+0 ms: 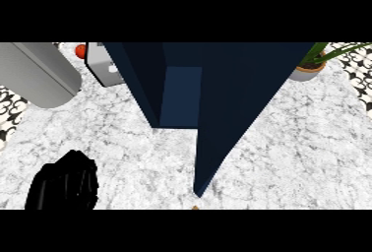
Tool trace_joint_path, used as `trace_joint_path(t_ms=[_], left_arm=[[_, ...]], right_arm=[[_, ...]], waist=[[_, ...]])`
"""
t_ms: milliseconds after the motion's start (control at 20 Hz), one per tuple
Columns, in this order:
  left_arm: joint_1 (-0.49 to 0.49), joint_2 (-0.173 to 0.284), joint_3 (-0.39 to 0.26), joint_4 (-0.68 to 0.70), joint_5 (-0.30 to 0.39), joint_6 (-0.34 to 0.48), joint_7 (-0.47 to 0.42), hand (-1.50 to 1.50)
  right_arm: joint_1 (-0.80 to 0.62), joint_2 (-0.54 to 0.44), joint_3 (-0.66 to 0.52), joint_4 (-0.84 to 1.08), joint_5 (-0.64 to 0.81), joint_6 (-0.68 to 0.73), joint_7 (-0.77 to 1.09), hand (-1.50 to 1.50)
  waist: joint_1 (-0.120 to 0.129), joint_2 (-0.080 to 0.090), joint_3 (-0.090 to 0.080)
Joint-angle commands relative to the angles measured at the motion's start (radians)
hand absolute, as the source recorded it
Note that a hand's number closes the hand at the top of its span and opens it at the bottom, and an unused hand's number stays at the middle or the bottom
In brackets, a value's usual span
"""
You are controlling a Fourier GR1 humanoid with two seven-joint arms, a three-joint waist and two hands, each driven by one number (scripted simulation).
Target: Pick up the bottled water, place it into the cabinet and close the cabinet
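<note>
Marble, white with grey veins, makes up the counter (pixel 305 147). A tall dark blue cabinet (pixel 247 83) is seen standing at the middle of the back edge. Its door (pixel 218 142) is swung wide open and sticks out toward the front edge of the counter, seen as a broad wedge that narrows toward the front.

The bottled water cannot be seen anywhere on the counter. It may already be inside the cabinet, but the inside is dark and it cannot be told.

The left hand (pixel 64 183) is seen near the front left corner of the counter. Its fingers are curled in and nothing is seen to be held. The right hand is not shown at all.

The step in hand looks like closing the cabinet. To do it well, the door should be pushed on its flat side near the free end, so it swings round on its hinge. It should be pushed slowly and all the way, until it lies flat against the cabinet front. Fingers should be kept out of the gap.

Near the back left corner a grey rounded thing (pixel 40 74), a small red thing (pixel 80 49) and a grey box (pixel 105 69) are seen. A potted plant (pixel 311 66) stands near the back right corner.

No writing, brand or label can be read.
</note>
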Motion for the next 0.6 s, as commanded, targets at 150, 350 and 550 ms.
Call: trace_joint_path(t_ms=[150,350,550], left_arm=[[0.122,0.082,0.081,-0.068,0.055,-0.098,-0.025,1.5],[0.144,0.091,0.103,-0.042,0.069,-0.13,-0.035,1.5],[0.203,0.108,0.113,-0.088,0.08,-0.162,-0.049,1.5]], right_arm=[[-0.254,0.121,0.052,0.171,0.07,-0.174,0.025,1.5],[-0.326,0.12,0.008,0.241,0.07,-0.267,0.036,1.5],[-0.424,0.12,-0.115,0.302,-0.031,-0.306,0.083,1.5]], waist=[[0.014,0.002,0.0],[0.019,0.004,-0.001],[0.034,0.008,0.0]])
